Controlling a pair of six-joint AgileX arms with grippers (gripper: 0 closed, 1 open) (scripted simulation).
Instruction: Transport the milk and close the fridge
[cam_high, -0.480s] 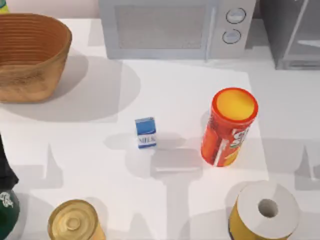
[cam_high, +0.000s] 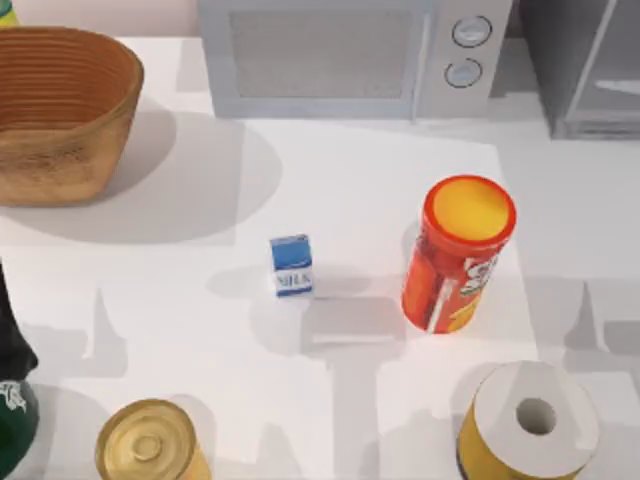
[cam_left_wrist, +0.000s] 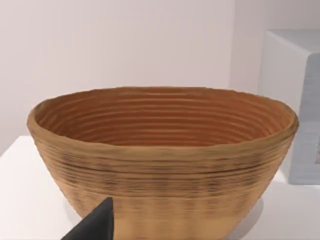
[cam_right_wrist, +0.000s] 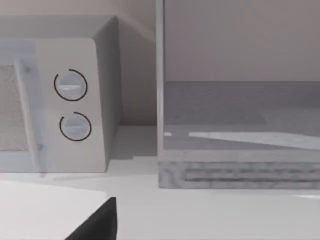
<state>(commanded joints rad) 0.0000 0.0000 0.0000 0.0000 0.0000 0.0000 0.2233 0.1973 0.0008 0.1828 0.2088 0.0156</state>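
Jaws' state impossible to tell, both arms.
Shadows right of milk (cam_high: 291, 265) shifted slightly; carton untouched, perhaps right arm nearing; fridge (cam_high: 590, 70) open.

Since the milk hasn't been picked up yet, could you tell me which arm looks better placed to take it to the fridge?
Probably the right arm: the fridge stands at the table's right rear, facing the right wrist view, while the milk sits mid-table, untouched.

- Your white table (cam_high: 330, 180) carries a basket (cam_high: 60, 110), microwave (cam_high: 340, 55) and fridge (cam_high: 590, 70) along the back.
- Mid-table you have the milk (cam_high: 291, 265) and a chips tube (cam_high: 455, 255).
- Near you stand a tin can (cam_high: 148, 443) and a paper roll (cam_high: 530, 420).
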